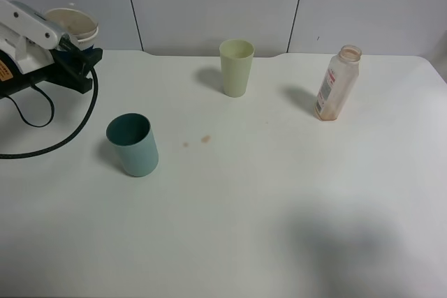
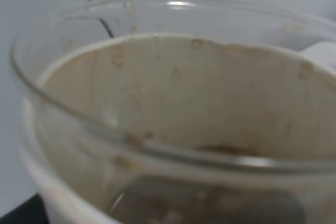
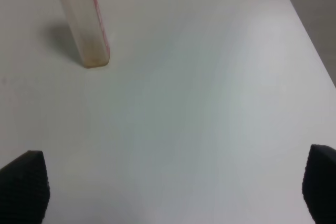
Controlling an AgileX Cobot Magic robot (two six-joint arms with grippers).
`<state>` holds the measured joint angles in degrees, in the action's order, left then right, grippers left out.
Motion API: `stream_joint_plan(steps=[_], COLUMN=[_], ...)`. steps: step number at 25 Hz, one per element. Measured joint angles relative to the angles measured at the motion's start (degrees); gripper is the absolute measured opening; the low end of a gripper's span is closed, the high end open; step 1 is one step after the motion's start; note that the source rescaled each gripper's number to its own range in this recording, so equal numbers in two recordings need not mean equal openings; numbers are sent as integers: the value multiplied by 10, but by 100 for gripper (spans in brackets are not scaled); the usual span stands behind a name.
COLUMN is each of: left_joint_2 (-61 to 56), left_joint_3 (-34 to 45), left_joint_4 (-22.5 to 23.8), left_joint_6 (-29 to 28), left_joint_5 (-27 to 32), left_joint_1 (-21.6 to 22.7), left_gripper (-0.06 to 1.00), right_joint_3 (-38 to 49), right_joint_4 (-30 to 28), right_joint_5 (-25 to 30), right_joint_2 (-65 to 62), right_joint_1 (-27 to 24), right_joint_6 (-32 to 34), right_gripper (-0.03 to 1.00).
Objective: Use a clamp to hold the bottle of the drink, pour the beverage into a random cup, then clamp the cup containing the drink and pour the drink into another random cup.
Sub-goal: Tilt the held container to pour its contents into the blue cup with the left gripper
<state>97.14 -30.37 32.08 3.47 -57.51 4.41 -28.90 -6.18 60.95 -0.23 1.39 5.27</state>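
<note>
Clear plastic bottle (image 1: 337, 83) looks drained; your left end effector (image 1: 80, 57) clenched on the stained white paper cup (image 1: 70, 26), right end effector (image 3: 170, 198) released; teal plastic tumbler (image 1: 133, 146) apparently awaits its pour.

Bright, soft-shadowed light; close-up cup (image 2: 173, 103) blurred.

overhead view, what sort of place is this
Likely a robotics lab bench, not a kitchen: bare white table, plain grey panel wall, and a black two-jawed left gripper with thick cable holding a stained white paper cup.
</note>
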Motion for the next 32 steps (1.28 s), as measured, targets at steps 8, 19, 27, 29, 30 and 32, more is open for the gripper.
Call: stream_joint_plan(steps=[8,19,27,29,30,32], left_joint_2=[0,-8,-63,-73,-76,-77], left_joint_3=[45,81,142,152,156,158], left_joint_4=[24,34,37,38,43,54], left_joint_6=[-1,-1,-1,-1,-1,-1], left_joint_5=[-47,-90,-105,-105,-105,-107], left_joint_1=[11,30,88,92,92,92], left_gripper=[1,1,1,1,1,1], right_joint_3=[0,0,0,0,0,0], right_joint_4=[0,0,0,0,0,0], right_joint_5=[0,0,0,0,0,0], right_joint_2=[0,0,0,0,0,0], right_joint_1=[0,0,0,0,0,0], right_joint_6=[0,0,0,0,0,0], right_gripper=[100,100,100,100,100,100])
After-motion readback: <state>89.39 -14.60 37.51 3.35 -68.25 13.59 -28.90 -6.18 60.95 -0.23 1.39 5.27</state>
